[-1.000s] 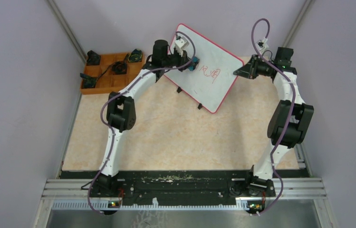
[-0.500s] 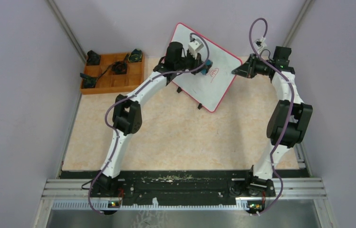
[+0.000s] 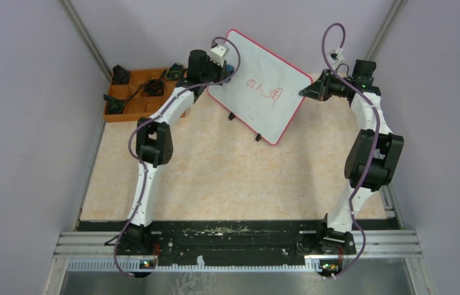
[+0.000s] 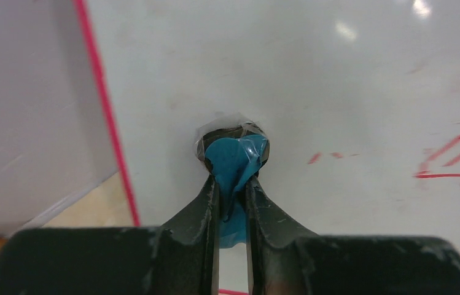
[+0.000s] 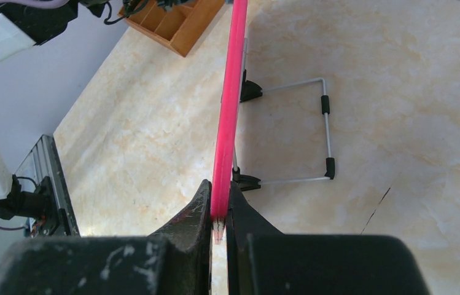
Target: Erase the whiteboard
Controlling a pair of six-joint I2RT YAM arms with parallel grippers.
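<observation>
The whiteboard (image 3: pixel 258 80) stands tilted at the back of the table, with red handwritten characters (image 3: pixel 264 90) near its middle. My left gripper (image 3: pixel 231 64) is at the board's upper left part. In the left wrist view it (image 4: pixel 232 179) is shut on a blue eraser pad (image 4: pixel 234 153) pressed against the white surface (image 4: pixel 313 74). Red marks (image 4: pixel 454 161) lie to its right. My right gripper (image 3: pixel 306 92) is shut on the board's pink frame (image 5: pixel 230 92) at the right corner, and the right wrist view shows it (image 5: pixel 220 206) pinching that edge.
An orange compartment tray (image 3: pixel 130 104) with black parts sits at the back left, close to my left arm. The board's wire stand (image 5: pixel 295 132) with black feet rests on the beige table (image 3: pixel 227 178). Purple walls close in on both sides.
My left gripper swept right across the board toward the writing, then back left and up to the board's upper left part. Red characters still show. The right gripper has held still.
</observation>
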